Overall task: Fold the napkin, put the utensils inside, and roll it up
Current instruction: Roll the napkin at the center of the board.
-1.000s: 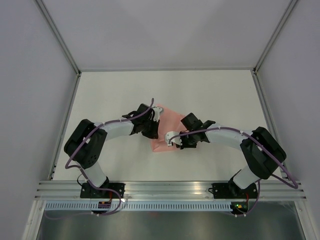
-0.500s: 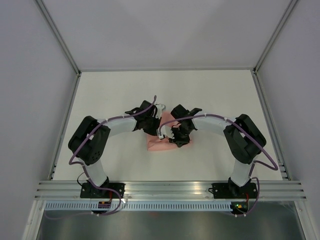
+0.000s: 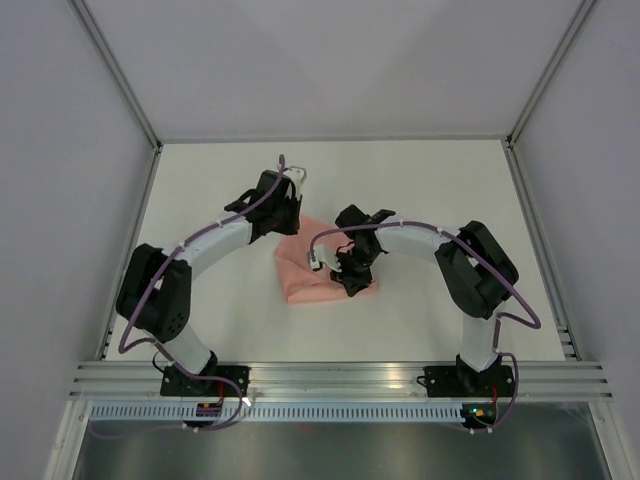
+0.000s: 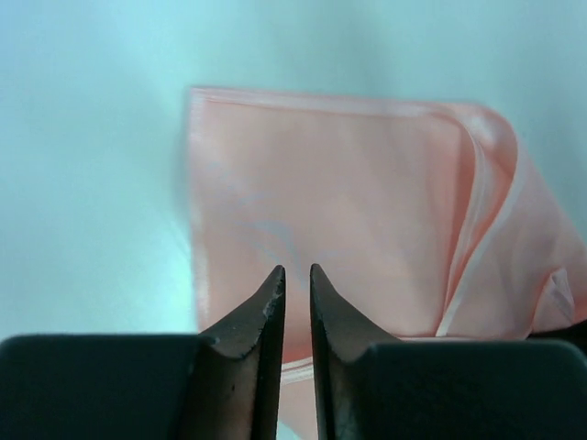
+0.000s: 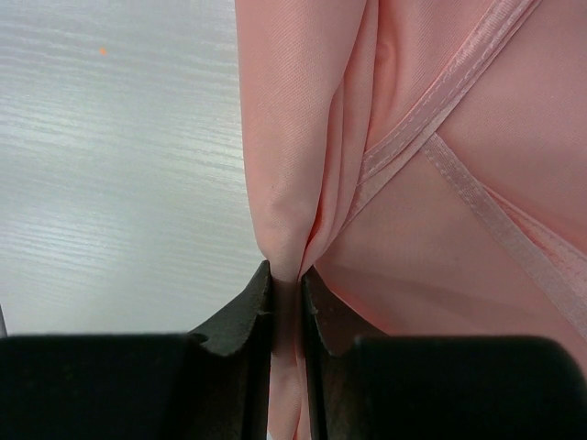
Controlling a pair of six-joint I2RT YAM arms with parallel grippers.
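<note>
The salmon-pink napkin lies folded and bunched on the white table, between the two arms. My right gripper is over its right part, shut on a pinched fold of the cloth; the fold runs up between the jaws. My left gripper is at the napkin's far left edge. Its jaws are almost closed with nothing between them, and it hovers above the flat cloth. The fork is not in view in any frame.
The white table is bounded by metal rails left and right, with grey walls beyond. The aluminium base rail runs along the near edge.
My left gripper has drawn back up and to the left, off the napkin. My right gripper has moved left with the cloth pinched. The napkin has shifted left and spread out a little wider.
</note>
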